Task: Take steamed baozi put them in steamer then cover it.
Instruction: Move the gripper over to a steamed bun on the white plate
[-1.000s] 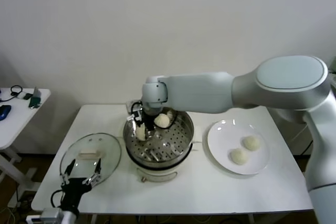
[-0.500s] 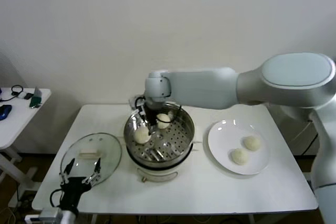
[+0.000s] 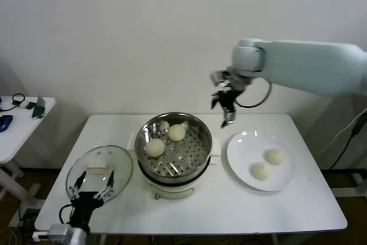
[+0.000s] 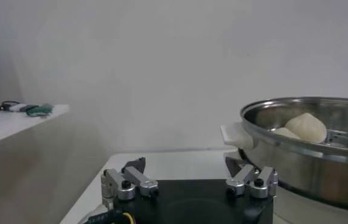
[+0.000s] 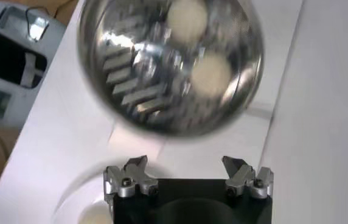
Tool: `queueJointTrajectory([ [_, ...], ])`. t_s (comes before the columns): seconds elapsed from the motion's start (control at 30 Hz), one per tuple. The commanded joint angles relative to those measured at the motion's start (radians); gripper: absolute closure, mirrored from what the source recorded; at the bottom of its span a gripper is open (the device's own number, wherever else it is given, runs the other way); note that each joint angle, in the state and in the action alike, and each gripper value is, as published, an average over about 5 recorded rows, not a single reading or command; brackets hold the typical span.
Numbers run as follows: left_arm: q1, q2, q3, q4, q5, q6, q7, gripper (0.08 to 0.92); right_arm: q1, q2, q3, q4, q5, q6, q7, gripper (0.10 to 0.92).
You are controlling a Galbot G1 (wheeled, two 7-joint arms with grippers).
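Head view: a white worktop (image 3: 189,210) fills the lower half of the frame. At its centre stands the steamer (image 3: 174,148), a shiny steel basket on a cream cooker base. Two buns lie on its perforated floor, one at the left (image 3: 155,147) and one toward the back (image 3: 176,132), close together. On the right of the frame a white plate (image 3: 243,147) carries two more buns (image 3: 275,156), side by side and almost touching. On the left, the glass cover (image 3: 100,170) lies flat on the worktop with its cream handle facing up. The right gripper (image 3: 225,113) hangs in the air in the upper middle of the frame, above the gap between steamer and plate, its jaws spread and holding nothing. The left gripper (image 3: 92,190) sits at the lower left, over the near edge of the cover, jaws spread and empty. A small side table (image 3: 17,124) with a few small items shows at the far left edge.

Left wrist view: the left gripper's jaws (image 4: 189,179) stand wide apart at the bottom of the frame with nothing between them. The steamer (image 4: 302,158) takes up the right side, and one bun (image 4: 306,126) rises above its rim.

Right wrist view: the right gripper (image 5: 188,173) is at the bottom centre, jaws wide and empty. The steamer (image 5: 131,73) fills the upper part, blurred, with two pale buns (image 5: 210,73) inside.
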Motion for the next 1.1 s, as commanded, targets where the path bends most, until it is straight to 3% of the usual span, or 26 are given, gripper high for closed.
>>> queueJointTrajectory([
  [0.03, -0.001, -0.001, 0.004, 0.005, 0.004, -0.001, 0.0, 0.177, -0.09, -0.322, -0.054, 0.057, -0.215, 0.057, -0.051, 0.203],
  [0.7, 0.019, -0.013, -0.003, 0.01, 0.01, -0.008, -0.002, 0.177, -0.548, -0.332, 0.282, -0.007, -0.398, -0.047, 0.085, 0.203],
  [1.1, 0.028, -0.016, -0.003, 0.006, 0.024, -0.008, -0.001, 0.177, -0.638, -0.273, 0.35, -0.077, -0.415, -0.055, 0.093, 0.203],
])
